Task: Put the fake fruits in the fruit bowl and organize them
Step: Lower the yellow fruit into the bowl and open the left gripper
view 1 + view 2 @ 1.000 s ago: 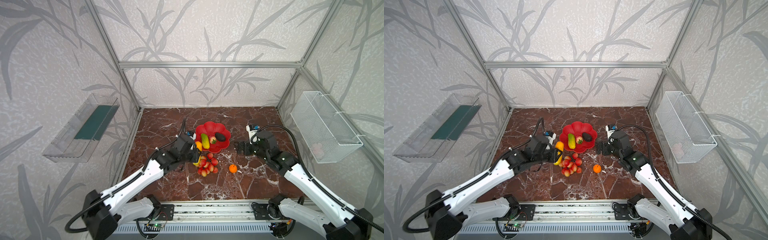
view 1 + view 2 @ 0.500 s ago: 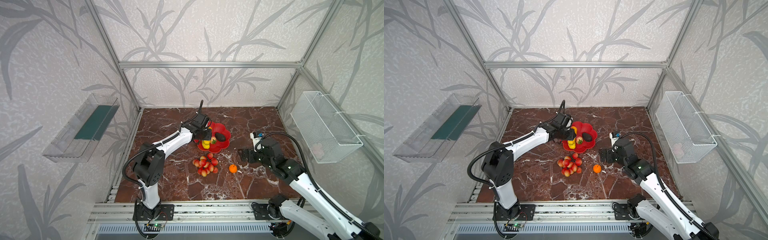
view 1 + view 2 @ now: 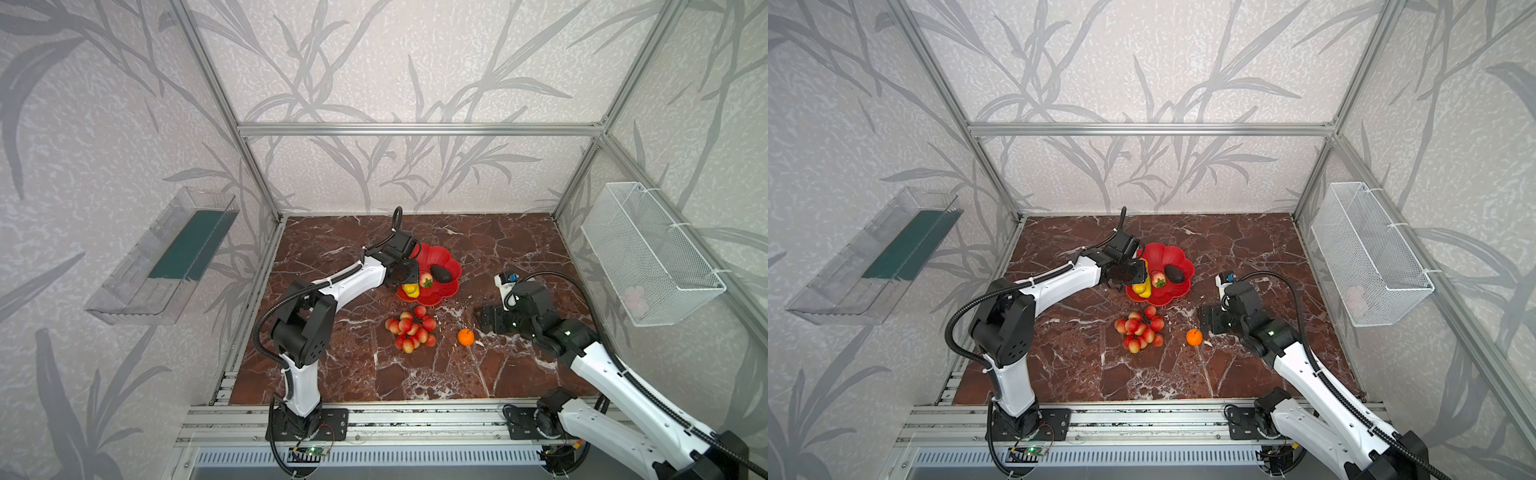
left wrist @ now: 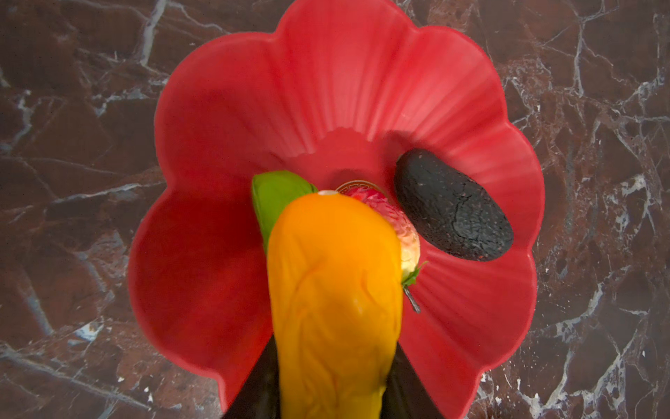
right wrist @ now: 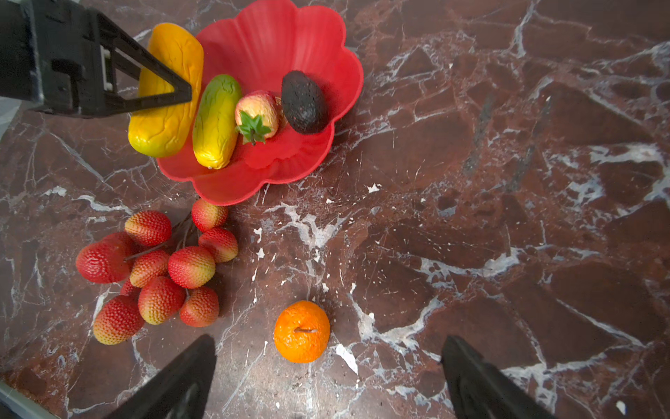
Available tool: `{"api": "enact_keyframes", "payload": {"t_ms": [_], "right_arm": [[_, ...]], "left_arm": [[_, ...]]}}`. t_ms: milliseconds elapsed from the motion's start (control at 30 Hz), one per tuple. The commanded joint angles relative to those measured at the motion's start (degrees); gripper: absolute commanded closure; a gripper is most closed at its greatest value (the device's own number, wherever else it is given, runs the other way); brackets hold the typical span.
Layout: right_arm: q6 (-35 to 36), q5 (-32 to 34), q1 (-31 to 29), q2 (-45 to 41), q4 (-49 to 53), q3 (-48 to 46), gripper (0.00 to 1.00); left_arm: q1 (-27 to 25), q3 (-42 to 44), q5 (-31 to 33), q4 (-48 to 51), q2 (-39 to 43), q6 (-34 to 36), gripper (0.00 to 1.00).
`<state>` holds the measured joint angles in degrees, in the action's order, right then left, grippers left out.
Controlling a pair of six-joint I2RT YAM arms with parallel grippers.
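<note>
The red flower-shaped fruit bowl (image 3: 448,258) holds an oblong green-yellow fruit (image 5: 216,119), a strawberry (image 5: 257,112) and a dark avocado (image 5: 304,101). My left gripper (image 4: 331,362) is shut on the oblong yellow-orange fruit (image 4: 333,290), which hangs over the bowl's left rim beside the green-yellow fruit. A red-pink lychee bunch (image 3: 410,328) lies on the marble floor in front of the bowl. To its right sits the small orange (image 5: 302,332). My right gripper (image 5: 326,381) is open just behind the orange, with nothing between its fingers.
A white wire basket (image 3: 648,253) hangs on the right wall and a clear plastic tray (image 3: 166,257) on the left wall. Aluminium frame posts edge the brown marble floor (image 3: 415,374).
The left arm carried the yellow-orange fruit from beside the lychee bunch back and down over the bowl. The right gripper drew nearer to the orange, still open.
</note>
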<state>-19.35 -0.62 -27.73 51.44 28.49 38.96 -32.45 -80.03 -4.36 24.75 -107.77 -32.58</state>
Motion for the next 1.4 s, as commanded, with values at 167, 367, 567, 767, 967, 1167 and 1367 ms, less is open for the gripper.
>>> {"api": "enact_keyframes", "payload": {"t_ms": [167,367,567,767,967,1167,1367], "right_arm": [[-0.8,-1.84,0.26,1.51,-1.7,-1.57,0.05],[-0.85,-1.79,0.28,1.38,-1.77,-2.21,0.05],[-1.21,-2.27,0.26,1.73,-2.25,-2.96,0.05],[-2.0,-2.78,0.22,2.08,-3.2,-3.8,0.05],[-2.52,-3.11,0.14,3.0,-3.79,-4.28,0.05],[-3.3,-3.97,0.13,4.32,-4.9,-4.82,0.06],[-3.63,-4.27,0.03,5.32,-5.33,-5.45,0.07]], "left_arm": [[0.68,-4.16,-0.97,-0.68,-1.49,4.44,0.66],[0.64,-20.99,0.92,12.1,-9.35,20.9,0.66],[0.63,-39.11,7.18,26.01,-19.54,32.18,0.68],[0.3,-48.42,8.23,31.37,-26.26,40.37,0.68],[-0.59,-48.63,9.83,30.74,-28.76,42.45,0.67],[-1.59,-48.73,11.5,29.4,-29.78,42.45,0.5],[-1.65,-48.57,10.26,27.32,-27.34,40.11,0.35]]}}
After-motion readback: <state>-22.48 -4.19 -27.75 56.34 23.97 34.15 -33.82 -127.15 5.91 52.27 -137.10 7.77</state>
